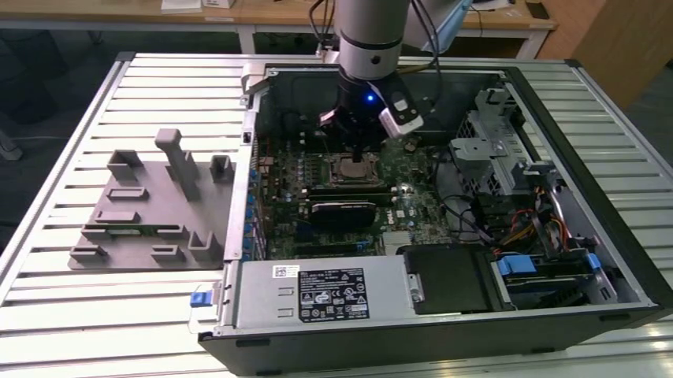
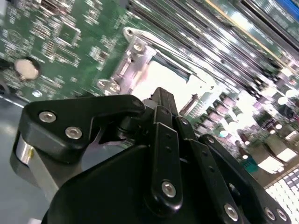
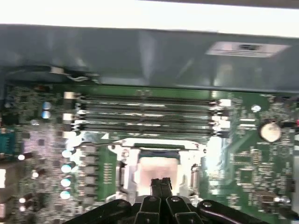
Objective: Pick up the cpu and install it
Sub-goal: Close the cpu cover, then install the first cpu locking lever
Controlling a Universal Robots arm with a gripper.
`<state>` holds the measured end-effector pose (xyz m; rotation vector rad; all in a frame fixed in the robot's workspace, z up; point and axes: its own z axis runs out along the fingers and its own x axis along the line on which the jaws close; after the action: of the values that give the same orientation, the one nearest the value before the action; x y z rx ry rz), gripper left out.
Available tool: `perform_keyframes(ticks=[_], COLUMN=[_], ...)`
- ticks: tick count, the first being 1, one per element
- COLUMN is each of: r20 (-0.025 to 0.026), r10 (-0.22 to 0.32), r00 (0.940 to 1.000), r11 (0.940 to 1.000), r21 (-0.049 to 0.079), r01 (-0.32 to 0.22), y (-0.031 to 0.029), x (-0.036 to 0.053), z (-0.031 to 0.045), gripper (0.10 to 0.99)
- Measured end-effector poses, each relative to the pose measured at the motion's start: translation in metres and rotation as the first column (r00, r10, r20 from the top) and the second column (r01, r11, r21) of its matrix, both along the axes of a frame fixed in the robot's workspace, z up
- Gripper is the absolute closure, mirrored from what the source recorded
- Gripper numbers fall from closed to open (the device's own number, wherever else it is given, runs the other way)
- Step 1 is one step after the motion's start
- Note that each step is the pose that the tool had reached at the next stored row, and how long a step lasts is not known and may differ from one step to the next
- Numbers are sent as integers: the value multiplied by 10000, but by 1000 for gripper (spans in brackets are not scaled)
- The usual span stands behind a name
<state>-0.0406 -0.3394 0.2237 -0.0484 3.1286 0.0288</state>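
The cpu point(image 3: 159, 169) lies flat in the metal-framed socket point(image 3: 124, 168) on the green motherboard point(image 3: 243, 172), the hand point(image 3: 161, 183) right over it with fingertips clenched together, memory slots point(image 3: 145, 112) just beside the socket, and the open computer case point(image 1: 421, 342) walling the board in on the table point(image 1: 63, 315).

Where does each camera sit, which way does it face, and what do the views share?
Exterior view: off the arm, above the open computer case, looking down; shows arm and gripper.
First wrist view: on the wrist, looking past the gripper at the socket.
Second wrist view: on the wrist, slanting over the gripper's links.
Shared: all see the socket.
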Motion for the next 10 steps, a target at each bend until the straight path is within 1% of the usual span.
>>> perform_keyframes(ticks=[2,10], r20=[-9,-8], r10=[0,-1], r00=[10000,10000], r11=[10000,10000], r21=[-3,1], r01=[0,1], y=[-1,0], x=[9,10], z=[5,20], gripper=[980,980])
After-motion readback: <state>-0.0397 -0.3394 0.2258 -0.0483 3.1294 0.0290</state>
